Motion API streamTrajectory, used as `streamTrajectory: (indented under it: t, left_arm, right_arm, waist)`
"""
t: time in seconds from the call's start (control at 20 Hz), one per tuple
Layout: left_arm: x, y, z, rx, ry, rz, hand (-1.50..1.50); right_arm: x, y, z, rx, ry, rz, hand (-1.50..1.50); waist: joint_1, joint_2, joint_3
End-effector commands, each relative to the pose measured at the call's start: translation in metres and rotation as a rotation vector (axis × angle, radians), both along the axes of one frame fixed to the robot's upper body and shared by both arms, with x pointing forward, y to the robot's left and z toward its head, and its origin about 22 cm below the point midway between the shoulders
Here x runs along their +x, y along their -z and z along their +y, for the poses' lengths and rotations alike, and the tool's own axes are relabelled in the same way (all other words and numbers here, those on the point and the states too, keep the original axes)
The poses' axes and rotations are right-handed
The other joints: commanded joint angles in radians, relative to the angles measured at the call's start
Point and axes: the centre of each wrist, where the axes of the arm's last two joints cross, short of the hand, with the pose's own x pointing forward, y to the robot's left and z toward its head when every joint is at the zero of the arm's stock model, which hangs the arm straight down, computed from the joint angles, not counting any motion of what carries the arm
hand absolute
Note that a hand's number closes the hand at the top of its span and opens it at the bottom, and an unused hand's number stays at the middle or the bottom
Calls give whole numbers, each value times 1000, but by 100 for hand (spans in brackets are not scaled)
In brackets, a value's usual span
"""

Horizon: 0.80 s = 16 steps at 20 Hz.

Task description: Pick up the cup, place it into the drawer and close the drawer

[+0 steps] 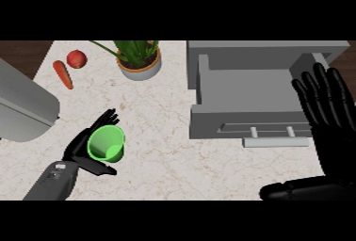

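So the left hand (87,143) is open round the green cup (106,143), fingers and thumb still straight, not gripping it yet, cup upright so you look at a slant into its open mouth. It's on the table (160,141), lower left, well apart from the drawer (246,101). The cup looks like smooth plastic, round, a lighter green inside.

The right hand (323,113) sits at the right edge with fingers straight and spread, pointing up, holding nothing. It overlaps the drawer's right side in the view; can't tell if it actually touches it.

The drawer is pulled open, a plain grey box with a flat bare bottom and a pale bar handle (274,134) on its front. It comes out of a grey cabinet block (268,49) at top right.

The table top is pale marble-ish stone with thin brownish veins. Up top there's a potted plant (139,59) in a light round pot, and left of it a carrot (63,74) and a red tomato (76,59) just beside each other. A big rounded grey thing (24,106) fills the left edge, no idea what it is. Dark wood shows behind the table at the top corners.
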Motion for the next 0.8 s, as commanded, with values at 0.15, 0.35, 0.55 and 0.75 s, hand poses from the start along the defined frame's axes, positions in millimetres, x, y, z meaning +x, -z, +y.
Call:
streamTrajectory:
  t: [0.15, 0.35, 0.55, 0.75]
  left_arm:
    - [-6, 10, -8, -235, 132, 7, -150]
    - [-5, 11, -19, -305, 189, 35, 150]
    - [-8, 12, -19, -334, 191, -12, 150]
    - [4, 0, -17, -344, 162, -98, 150]
  right_arm:
    - [-1, -2, 3, 10, -4, 2, -150]
    - [5, -5, -1, -12, -7, 15, -150]
    - [6, -5, -3, -2, 7, 0, -150]
    - [0, -1, 3, 5, -6, 15, -150]
  waist:
    - [-11, 5, -2]
    - [-1, 2, -1]
    - [-1, 4, -2]
    - [0, 1, -1]
